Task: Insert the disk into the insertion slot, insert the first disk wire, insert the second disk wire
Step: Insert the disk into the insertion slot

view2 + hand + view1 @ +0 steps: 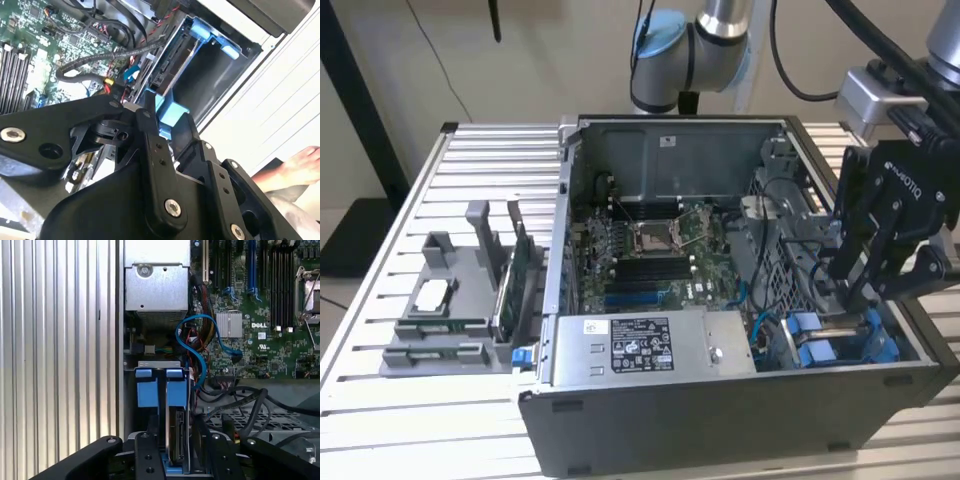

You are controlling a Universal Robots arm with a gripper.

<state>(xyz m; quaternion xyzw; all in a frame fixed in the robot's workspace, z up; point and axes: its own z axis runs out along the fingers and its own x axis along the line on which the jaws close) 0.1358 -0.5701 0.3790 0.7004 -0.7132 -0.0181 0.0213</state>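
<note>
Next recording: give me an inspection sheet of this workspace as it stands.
Surface: slatted metal table carrying the open case.
Job's things: disk stands on edge in its blue carrier, inside the slot.
Clutter: grey fixture with spare parts beside the case.
Grippers: gripper low over the slot, at the disk.
Cables: blue cable loops beside the slot; black bundle crosses the motherboard.
Surroundings: a person's hand beside the table.

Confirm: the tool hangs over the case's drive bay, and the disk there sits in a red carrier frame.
Not red: the first wrist view shows the disk in a blue carrier frame. The tool does hang over the drive bay.
</note>
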